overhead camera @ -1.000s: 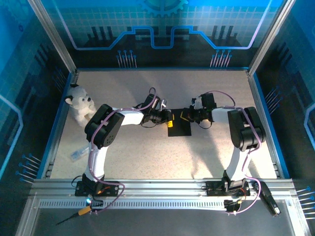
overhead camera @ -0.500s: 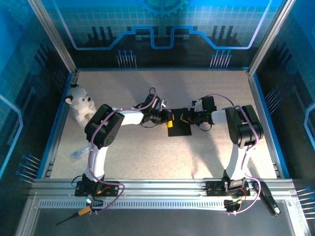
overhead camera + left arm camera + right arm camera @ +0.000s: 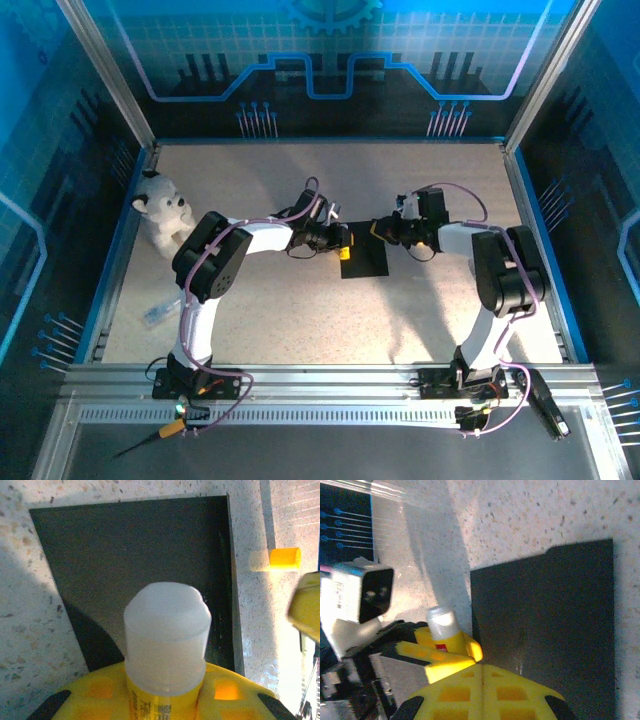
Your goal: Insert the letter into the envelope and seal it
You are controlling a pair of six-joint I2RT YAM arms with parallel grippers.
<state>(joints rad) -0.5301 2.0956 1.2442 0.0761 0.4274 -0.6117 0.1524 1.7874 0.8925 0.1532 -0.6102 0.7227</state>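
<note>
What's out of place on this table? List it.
A white plush toy sits at the table's left edge, unrelated to the job. A small yellow cap lies loose beside the black envelope, apart from it.

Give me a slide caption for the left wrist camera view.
Left gripper holds an uncapped glue stick over the black envelope, a small yellow piece lying beside it.

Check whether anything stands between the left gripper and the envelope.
Only what it holds: an uncapped glue stick juts from the left gripper over the black envelope. Otherwise nothing visible lies between them.
</note>
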